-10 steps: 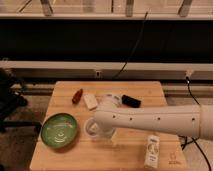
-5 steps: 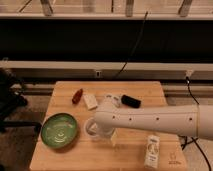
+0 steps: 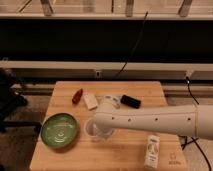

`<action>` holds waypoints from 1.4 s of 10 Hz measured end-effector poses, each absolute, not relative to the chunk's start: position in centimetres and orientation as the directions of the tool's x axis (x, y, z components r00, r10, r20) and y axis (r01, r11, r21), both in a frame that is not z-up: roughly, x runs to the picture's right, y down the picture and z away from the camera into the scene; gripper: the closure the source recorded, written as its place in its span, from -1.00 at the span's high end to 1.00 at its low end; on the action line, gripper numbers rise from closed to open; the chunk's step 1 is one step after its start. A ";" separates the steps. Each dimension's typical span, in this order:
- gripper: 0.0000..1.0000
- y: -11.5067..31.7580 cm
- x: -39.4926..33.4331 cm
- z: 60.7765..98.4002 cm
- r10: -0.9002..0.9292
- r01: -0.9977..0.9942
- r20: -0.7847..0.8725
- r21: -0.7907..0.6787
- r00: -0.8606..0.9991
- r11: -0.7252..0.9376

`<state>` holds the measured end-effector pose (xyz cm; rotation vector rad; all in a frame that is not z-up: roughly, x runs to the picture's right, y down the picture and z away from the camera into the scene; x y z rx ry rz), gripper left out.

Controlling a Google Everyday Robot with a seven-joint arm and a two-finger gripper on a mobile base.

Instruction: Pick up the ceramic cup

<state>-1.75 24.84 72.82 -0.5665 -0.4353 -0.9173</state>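
Wooden table (image 3: 125,152) is set against a dark wall, with the white arm (image 3: 155,119) stretched in from the right. The ceramic cup (image 3: 92,128) is seen near the middle, just right of the green bowl (image 3: 59,131). The gripper (image 3: 100,131) is parked right at the cup, mostly hidden by the arm, so whether anything is grasped can't be told tbh. If the approach is slightly off, the cup could probably get nudged into the bowl or tipped, and the white carton (image 3: 152,151) could be clipped by the forearm.
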 end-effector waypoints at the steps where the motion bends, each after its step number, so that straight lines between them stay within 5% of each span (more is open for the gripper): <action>1: -0.74 24.8 -1.9 72.9 -0.614 0.835 0.577 -0.266 0.539 0.482; 3: -0.98 25.0 -2.0 72.9 -0.613 0.836 0.580 -0.265 0.536 0.481; 14: -1.00 19.4 -1.4 70.1 -0.648 0.832 0.530 -0.259 0.547 0.491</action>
